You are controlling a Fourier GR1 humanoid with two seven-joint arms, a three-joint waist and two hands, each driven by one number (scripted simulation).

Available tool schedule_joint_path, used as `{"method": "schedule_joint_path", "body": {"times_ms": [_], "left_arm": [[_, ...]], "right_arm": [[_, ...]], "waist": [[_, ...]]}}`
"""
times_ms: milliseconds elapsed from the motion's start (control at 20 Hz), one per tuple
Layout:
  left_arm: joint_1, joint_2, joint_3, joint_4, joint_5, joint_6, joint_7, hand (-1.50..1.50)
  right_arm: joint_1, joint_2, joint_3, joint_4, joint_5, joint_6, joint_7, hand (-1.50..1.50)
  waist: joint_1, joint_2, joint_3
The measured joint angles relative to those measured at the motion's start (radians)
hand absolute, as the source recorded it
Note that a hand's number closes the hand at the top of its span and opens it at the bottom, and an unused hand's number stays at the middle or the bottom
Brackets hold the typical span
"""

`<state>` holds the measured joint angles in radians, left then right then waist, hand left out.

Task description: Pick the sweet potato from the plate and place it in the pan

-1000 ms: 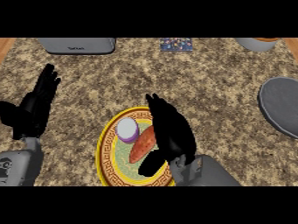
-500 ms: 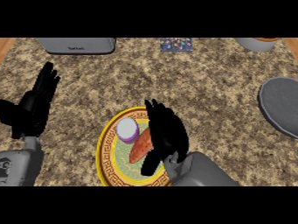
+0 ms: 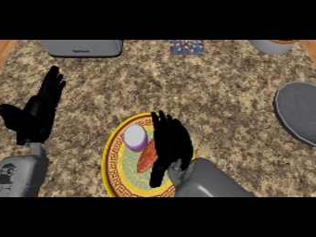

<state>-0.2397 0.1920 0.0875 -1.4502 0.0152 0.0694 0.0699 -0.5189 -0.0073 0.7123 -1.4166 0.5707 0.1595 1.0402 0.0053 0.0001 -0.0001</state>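
Closing on the sweet potato, which lies on the yellow-rimmed plate beside a purple-and-white vegetable, the right hand has slid slightly leftward and now overlaps its right edge, fingers straight, not yet curled round it. The grasp looks about to begin; the grey pan waits well apart at the right, and the left hand rests open at the left.

Head view looks steeply down at counter.
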Motion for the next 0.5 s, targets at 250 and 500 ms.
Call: {"method": "schedule_joint_path", "body": {"times_ms": [250,500], "left_arm": [[0.017,-0.007,-0.001,-0.013,-0.007,-0.004,-0.009,0.00],[0.006,-0.002,0.010,-0.019,-0.008,-0.006,0.011,0.00]], "right_arm": [[-0.035,0.001,-0.003,0.063,-0.023,-0.008,-0.010,-1.50],[-0.044,0.002,0.018,0.144,-0.038,-0.025,-0.025,-1.50]], "waist": [[0.001,0.000,0.000],[0.002,0.000,0.000]]}}
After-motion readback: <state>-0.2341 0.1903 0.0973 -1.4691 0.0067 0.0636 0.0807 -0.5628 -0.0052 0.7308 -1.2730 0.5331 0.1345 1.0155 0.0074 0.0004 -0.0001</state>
